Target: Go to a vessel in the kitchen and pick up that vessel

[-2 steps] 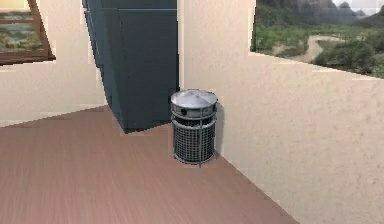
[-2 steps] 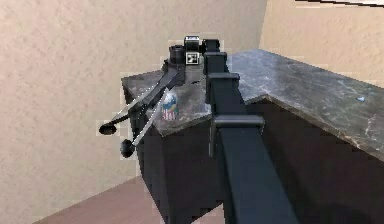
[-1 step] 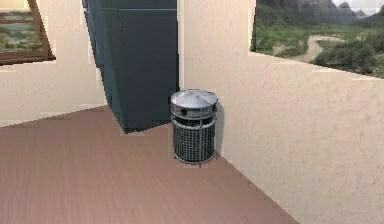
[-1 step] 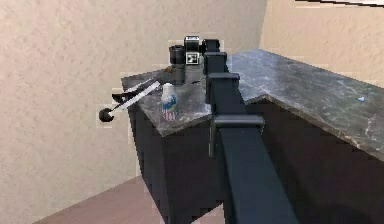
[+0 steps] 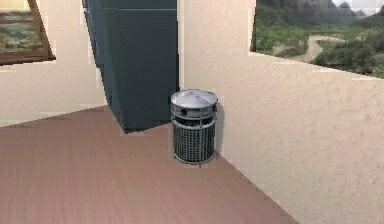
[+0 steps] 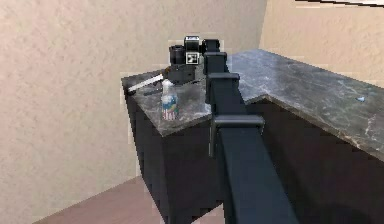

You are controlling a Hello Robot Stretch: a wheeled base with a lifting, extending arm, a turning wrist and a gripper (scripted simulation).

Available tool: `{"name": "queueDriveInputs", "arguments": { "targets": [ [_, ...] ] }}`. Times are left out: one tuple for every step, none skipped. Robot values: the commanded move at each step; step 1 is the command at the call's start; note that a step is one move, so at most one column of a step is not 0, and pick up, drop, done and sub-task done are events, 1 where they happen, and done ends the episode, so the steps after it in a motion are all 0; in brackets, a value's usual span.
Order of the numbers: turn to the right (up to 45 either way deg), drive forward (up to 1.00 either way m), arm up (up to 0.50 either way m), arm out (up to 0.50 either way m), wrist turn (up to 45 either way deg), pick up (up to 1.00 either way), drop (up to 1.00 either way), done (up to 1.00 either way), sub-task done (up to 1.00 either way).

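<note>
In the arm side view, a small pale vessel (image 6: 170, 101) stands on the dark, marbled counter (image 6: 300, 82), near the end of the countertop that meets the beige wall (image 6: 60, 100). Its long axis runs straight up and down, with the narrower top pointing upward and the base flat on the stone (it looks like a little clear bottle or jar with a bluish band, though it is too small to tell for certain). The arm (image 6: 238, 150) reaches out across the counter, and the gripper (image 6: 170, 74) sits at its far end, close above the vessel in the picture. Whether they touch cannot be told, nor can the state of its fingers, nor whether it holds anything. A flat pale thing (image 6: 148, 82) lies just beside the vessel, toward the counter's corner. The forward view shows a metal mesh bin (image 5: 194, 127) with a domed lid on the wooden floor (image 5: 90, 170), beside a tall dark cabinet (image 5: 135, 60) and below a window (image 5: 320, 35).
</note>
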Motion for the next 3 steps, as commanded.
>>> {"name": "queueDriveInputs", "arguments": {
  "targets": [
    [0.0, 0.00, 0.00, 0.00, 30.0, 0.00, 0.00, 0.00, 0.00],
    [0.0, 0.00, 0.00, 0.00, 0.0, 1.00, 0.00, 0.00, 0.00],
    [0.0, 0.00, 0.00, 0.00, 0.0, 0.00, 0.00, 1.00, 0.00]
  ]
}}
